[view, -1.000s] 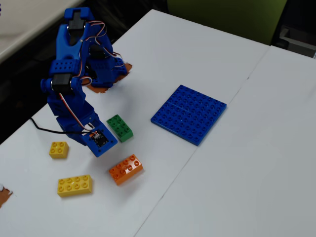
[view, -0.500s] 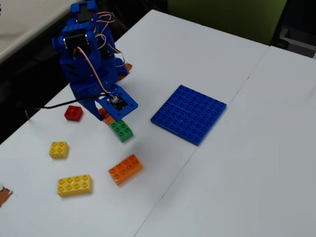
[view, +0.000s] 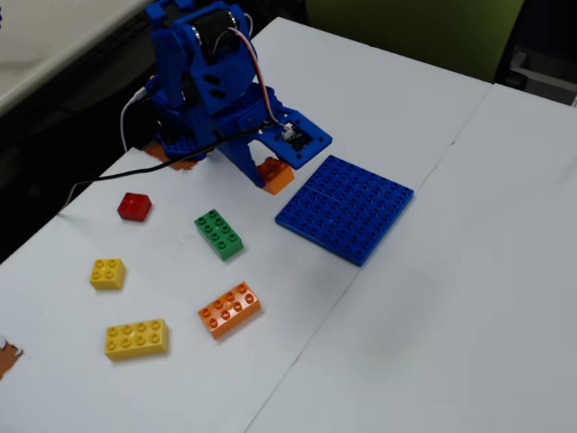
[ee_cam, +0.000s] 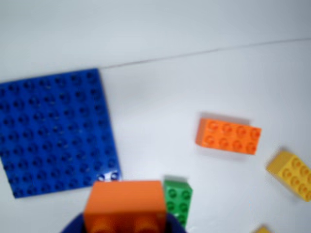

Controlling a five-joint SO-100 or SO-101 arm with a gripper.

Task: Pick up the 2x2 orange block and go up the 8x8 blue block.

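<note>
The 2x2 orange block (view: 276, 175) hangs just above the table with my gripper (view: 270, 171) shut on it, close to the left corner of the 8x8 blue block (view: 347, 207). In the wrist view the orange block (ee_cam: 125, 203) fills the bottom centre, studs up. The gripper (ee_cam: 127, 222) shows only as blue edges on either side of it. The flat blue baseplate (ee_cam: 53, 131) lies ahead and to the left there, with its near right corner just above the held block.
A green brick (view: 219, 234) and a long orange brick (view: 230, 308) lie on the white table near the arm. Further left are a red brick (view: 133, 207), a small yellow brick (view: 107, 272) and a long yellow brick (view: 136, 338). The table edge runs along the left.
The arm has swung from the loose bricks at the left up and over toward the baseplate, carrying the small orange block. The red brick it covered now shows.
</note>
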